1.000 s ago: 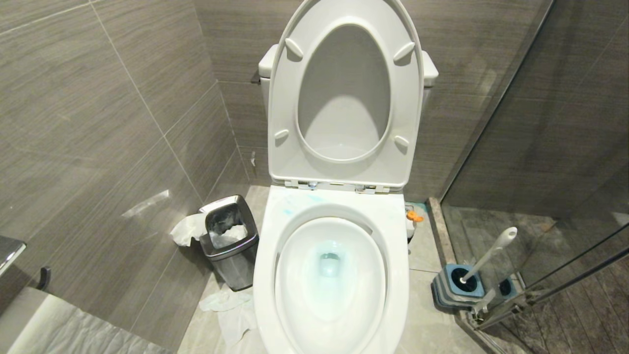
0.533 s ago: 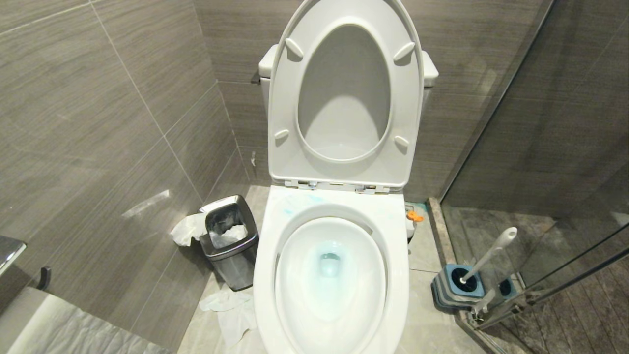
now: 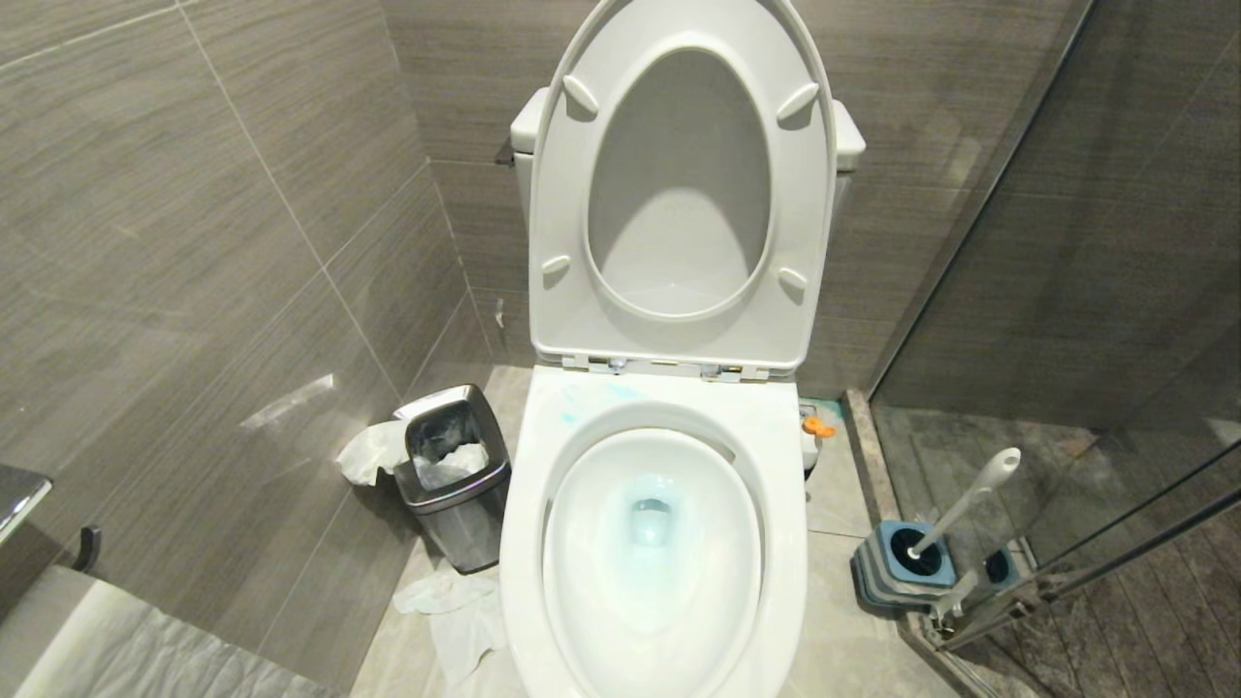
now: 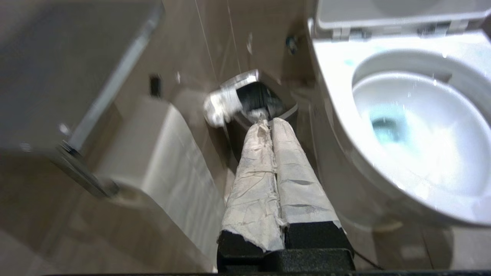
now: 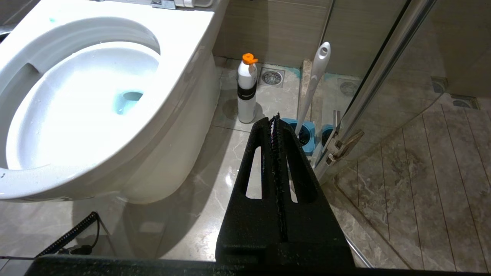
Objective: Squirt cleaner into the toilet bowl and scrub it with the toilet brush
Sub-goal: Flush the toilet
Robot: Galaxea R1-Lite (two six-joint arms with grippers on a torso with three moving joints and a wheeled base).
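Square steel bin (image 3: 454, 472): by the left wall, crumpled white paper inside and over its rim. Glossy white ceramic toilet bowl (image 3: 528, 504): centre, seat and lid raised, thin turquoise-blue cleaner (image 3: 652, 519) tinting the water, smears on the rim. White bottle with orange cap (image 5: 246, 90): upright, just right of the bowl. Long white-handled toilet brush (image 3: 965, 504): leaning in its square blue-and-grey base beside the glass shower door (image 3: 1066, 291). Left gripper (image 4: 268, 124): paper-wrapped, jaws together, empty, over the floor between bin and bowl. Right gripper (image 5: 274, 119): jaws together, empty, above bare floor short of the brush.
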